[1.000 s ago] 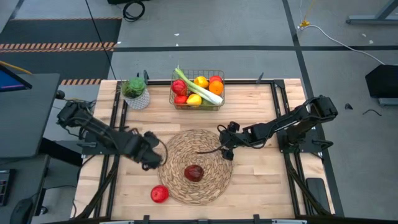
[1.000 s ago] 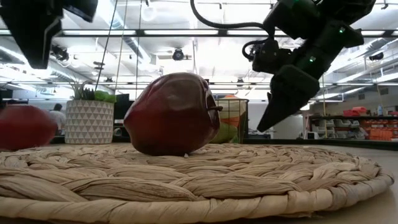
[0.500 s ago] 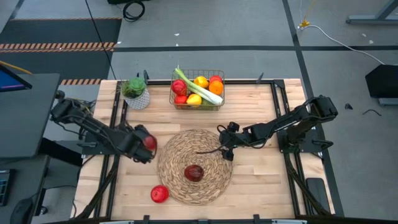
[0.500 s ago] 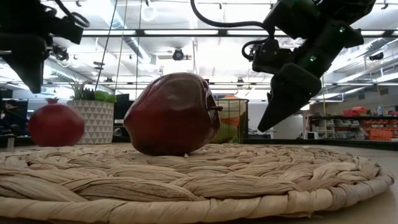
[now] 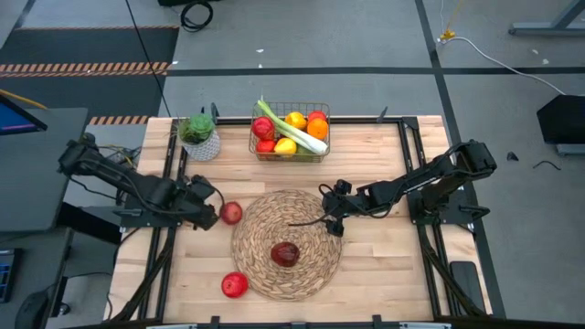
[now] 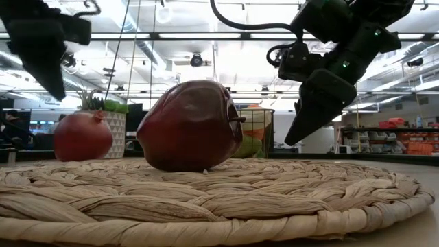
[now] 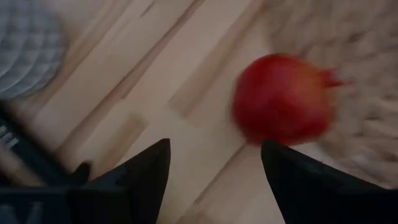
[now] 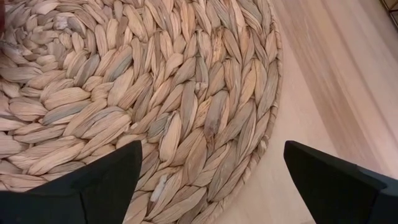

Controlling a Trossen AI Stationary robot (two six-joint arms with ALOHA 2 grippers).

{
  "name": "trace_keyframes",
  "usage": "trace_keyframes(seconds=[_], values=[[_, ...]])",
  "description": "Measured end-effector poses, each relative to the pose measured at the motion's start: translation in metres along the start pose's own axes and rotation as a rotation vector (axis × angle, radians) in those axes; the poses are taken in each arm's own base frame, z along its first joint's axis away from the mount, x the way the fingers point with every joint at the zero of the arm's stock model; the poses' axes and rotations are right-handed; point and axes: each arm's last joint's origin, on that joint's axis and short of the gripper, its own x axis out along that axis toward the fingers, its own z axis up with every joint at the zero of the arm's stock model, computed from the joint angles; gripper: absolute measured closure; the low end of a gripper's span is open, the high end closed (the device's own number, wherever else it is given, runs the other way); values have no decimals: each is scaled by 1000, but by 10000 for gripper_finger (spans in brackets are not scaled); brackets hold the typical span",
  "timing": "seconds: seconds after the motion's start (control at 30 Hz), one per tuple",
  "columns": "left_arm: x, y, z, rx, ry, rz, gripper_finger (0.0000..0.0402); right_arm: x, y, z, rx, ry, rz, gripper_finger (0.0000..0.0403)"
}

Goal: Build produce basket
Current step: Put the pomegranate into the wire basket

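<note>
Produce fills the basket; left gripper gapes beside a pomegranate, right gripper wide apart

I see even, bright overhead light with soft shadows. My left wrist view is motion-blurred, the red fruit smeared. Ceiling strip lights glare in my low view.

Woven mat, potted plant
</note>
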Motion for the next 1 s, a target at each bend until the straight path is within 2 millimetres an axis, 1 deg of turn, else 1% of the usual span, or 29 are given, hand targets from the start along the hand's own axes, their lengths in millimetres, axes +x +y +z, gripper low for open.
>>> trace_keyframes(seconds=[0.17, 0.3, 0.47, 0.67, 0.77, 0.87, 1.0], values=[[-2, -12, 8, 14, -83, -130, 143, 0, 0, 0, -2, -2, -2, 6], [-1, -22, 13, 73, -125, -180, 143, 0, 0, 0, -2, -3, -5, 6], [8, -31, 13, 253, -126, -142, 143, 0, 0, 0, -2, -4, -5, 6], [27, -52, 16, 480, -137, -117, 143, 0, 0, 0, -3, -4, -6, 6], [35, -59, 16, 588, -137, -95, 143, 0, 0, 0, -5, -3, -6, 6], [40, -63, 16, 642, -141, -78, 143, 0, 0, 0, -6, -3, -7, 6], [42, -65, 16, 650, -142, -78, 143, 0, 0, 0, -6, -2, -7, 6]])
